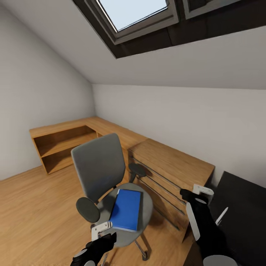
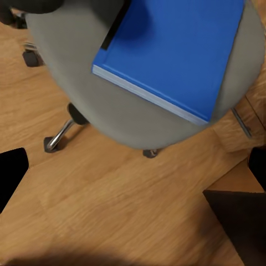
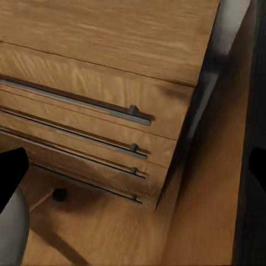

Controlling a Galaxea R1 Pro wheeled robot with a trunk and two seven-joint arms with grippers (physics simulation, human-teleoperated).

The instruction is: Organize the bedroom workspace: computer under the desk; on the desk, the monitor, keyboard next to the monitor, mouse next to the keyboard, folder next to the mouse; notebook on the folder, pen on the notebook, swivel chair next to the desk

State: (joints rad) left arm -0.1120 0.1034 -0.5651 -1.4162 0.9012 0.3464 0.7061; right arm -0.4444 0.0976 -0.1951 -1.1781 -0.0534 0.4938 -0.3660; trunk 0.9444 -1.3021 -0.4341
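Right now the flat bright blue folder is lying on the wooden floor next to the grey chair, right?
Not quite. The flat bright blue folder is not on the floor: it is lying on the seat of the grey upholstered swivel chair. The head view shows it there, and the left wrist view shows it on the seat too, with the wooden floor below.

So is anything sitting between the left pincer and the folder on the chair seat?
Nothing visible does. The folder lies flat and uncovered on the swivel chair seat, with the left pincer just off the seat's near edge. The near armrest stands to one side of that path.
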